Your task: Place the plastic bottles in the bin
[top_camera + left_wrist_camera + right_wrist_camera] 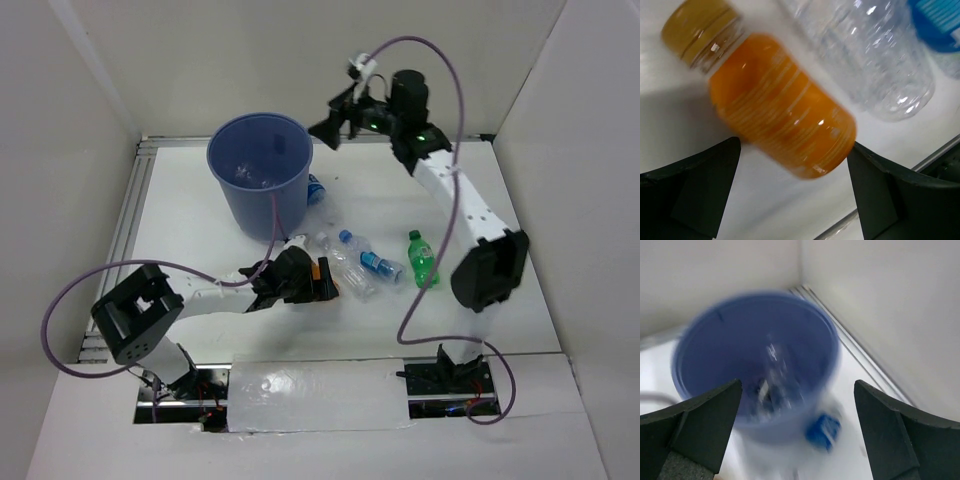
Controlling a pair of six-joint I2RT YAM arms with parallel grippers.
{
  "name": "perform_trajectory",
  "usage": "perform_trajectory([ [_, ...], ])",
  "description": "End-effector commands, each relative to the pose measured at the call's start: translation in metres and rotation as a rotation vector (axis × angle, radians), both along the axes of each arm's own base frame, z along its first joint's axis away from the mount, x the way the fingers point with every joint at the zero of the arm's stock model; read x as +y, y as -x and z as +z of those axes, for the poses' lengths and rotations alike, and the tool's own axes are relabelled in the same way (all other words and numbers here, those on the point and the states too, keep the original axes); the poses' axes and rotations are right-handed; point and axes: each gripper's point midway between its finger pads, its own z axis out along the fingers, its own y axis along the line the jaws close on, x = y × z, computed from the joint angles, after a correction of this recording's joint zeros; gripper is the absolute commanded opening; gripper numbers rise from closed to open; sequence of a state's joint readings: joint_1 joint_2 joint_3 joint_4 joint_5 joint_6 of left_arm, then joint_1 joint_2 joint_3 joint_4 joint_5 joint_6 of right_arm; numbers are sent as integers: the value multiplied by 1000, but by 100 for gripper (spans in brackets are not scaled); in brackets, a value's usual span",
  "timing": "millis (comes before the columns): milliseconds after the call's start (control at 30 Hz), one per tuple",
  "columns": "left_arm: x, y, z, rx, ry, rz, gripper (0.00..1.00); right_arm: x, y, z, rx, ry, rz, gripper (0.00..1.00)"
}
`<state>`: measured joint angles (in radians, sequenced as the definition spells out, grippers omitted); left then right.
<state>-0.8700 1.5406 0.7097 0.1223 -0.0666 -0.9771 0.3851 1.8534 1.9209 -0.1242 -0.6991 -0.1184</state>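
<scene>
White worktop (180, 240) is carrying everything, with the blue bin (268, 212) standing upright toward the far left and holding clear bottles (262, 178) at its bottom. Up beside the bin's far right side, the right gripper (330, 122) is hovering with its jaws spread wide and nothing between them, its camera looking down into the bin (705, 355). Near the front, the left gripper (325, 280) is lying low over the worktop, jaws parted on either side of the orange bottle (782, 105), which is lying on its side; through the blur I cannot tell whether the fingers are touching it. Just beside it a ribbed clear bottle (875, 60) is lying, then a blue-labelled bottle (378, 264), then the green bottle (421, 258). A second blue-labelled bottle (315, 190) is resting by the bin's base.
</scene>
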Motion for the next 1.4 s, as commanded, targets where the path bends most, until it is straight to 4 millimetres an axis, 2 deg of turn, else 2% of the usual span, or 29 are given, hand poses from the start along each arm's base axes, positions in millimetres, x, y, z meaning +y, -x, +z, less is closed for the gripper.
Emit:
perform_trajectory([
  [0,-26,-23,18,-32,91,14,99,-60,30,-10,35,65,-80,100],
  [33,-29,-25,13,-8,94,33,99,-70,36,-18,31,84,-85,100],
  [67,-34,-26,14,3,105,30,99,-85,42,-56,110,120,-105,100],
  [100,-36,-27,13,10,107,36,99,-93,49,-64,127,125,-119,100],
  [133,-40,-27,13,26,120,32,99,-109,74,-71,116,149,-126,100],
  [167,-40,-27,8,34,111,33,99,-110,77,-92,163,163,-123,100],
  [200,-41,-25,8,46,120,34,99,-119,91,-90,152,170,-134,100],
  [233,-41,-25,9,52,125,41,99,-121,99,-97,153,180,-132,100],
  [267,-43,-24,9,64,136,44,99,-129,110,-122,213,195,-141,100],
  [300,-43,-24,10,72,142,54,99,-136,113,-127,214,200,-157,100],
  [333,-45,-22,11,87,154,55,99,-137,126,-126,214,197,-147,100],
  [367,-44,-19,13,114,165,69,99,-145,134,-145,260,206,-160,100],
  [467,-42,-12,17,171,177,125,99,-157,149,-153,275,197,-180,100],
  [500,-42,-14,21,173,192,149,99,-163,152,-165,302,200,-194,100],
  [533,-38,-12,24,181,199,172,99,-165,158,-166,306,195,-192,100],
  [600,-37,-12,31,202,225,215,99,-168,164,-178,342,195,-192,100],
  [633,-39,-9,34,207,229,221,99,-172,164,-174,330,191,-204,100],
  [667,-36,-12,41,192,240,251,99,-171,170,-179,346,190,-193,100],
  [767,-31,-12,44,217,248,325,99,-175,171,-180,350,183,-204,100],
  [867,-30,-22,52,184,246,385,99,-179,172,-187,371,179,-210,100],
  [933,-30,-30,46,184,209,426,99,-181,173,-184,363,172,-212,100],
  [1033,-25,-28,31,214,161,457,99,-185,176,-191,394,173,-222,100],
  [1067,-25,-32,27,207,149,468,99,-187,176,-188,383,170,-231,100],
  [1233,-21,-43,16,196,106,507,99,-195,185,-196,418,162,-254,100],
  [1367,-21,-44,6,205,37,487,96,-206,188,-198,422,154,-293,100],
])
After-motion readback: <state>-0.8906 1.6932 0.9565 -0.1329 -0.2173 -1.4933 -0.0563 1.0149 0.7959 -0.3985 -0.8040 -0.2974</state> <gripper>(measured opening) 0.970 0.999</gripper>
